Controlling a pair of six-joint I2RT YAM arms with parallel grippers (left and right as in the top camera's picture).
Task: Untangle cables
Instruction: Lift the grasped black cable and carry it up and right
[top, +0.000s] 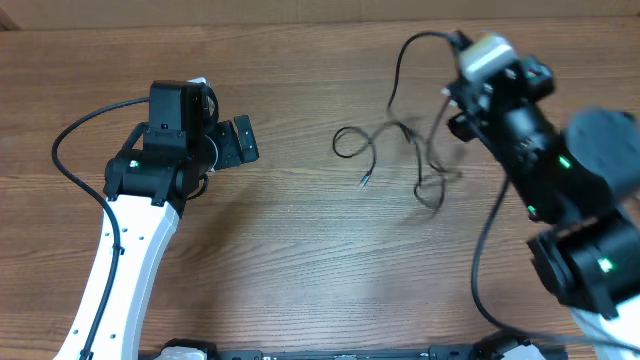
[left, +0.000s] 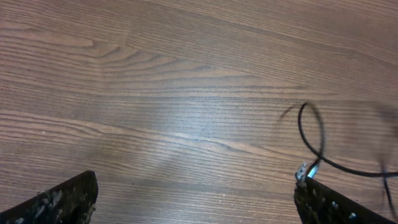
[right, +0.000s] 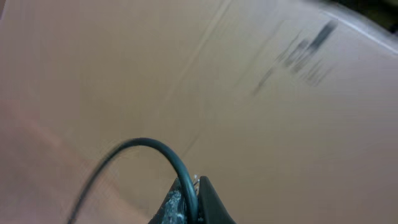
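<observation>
While the right end effector (top: 460, 45) sits raised at the far right of the table (top: 300, 270), it is clenched on one strand of the cables (top: 405, 133). That strand arcs up from the tangle and into its tips.

Right wrist view: right end effector (right: 189, 202) is pinched tight and the cables (right: 155, 144) curve out from between the tips to the left. Behind them is only blurred tan cardboard (right: 261, 93).

The rest of the bundle lies loose on the table, left of and nearer than the right end effector. There is a small loop (top: 336, 143) at its left end and a free plug (top: 363, 181) pointing toward the near edge.

Left end effector (top: 225, 115) is released, jaws fully apart, holding nothing. It faces the bundle, well apart from it across bare table.

Left wrist view: left end effector (left: 199, 208) has both fingers (left: 62, 202) at the bottom corners, with the table (left: 155, 93) between them. The loop (left: 322, 140) is ahead and to the right, and the plug (left: 304, 169) appears just above the right-hand finger. Overhead shows a clear gap there, so no contact.
</observation>
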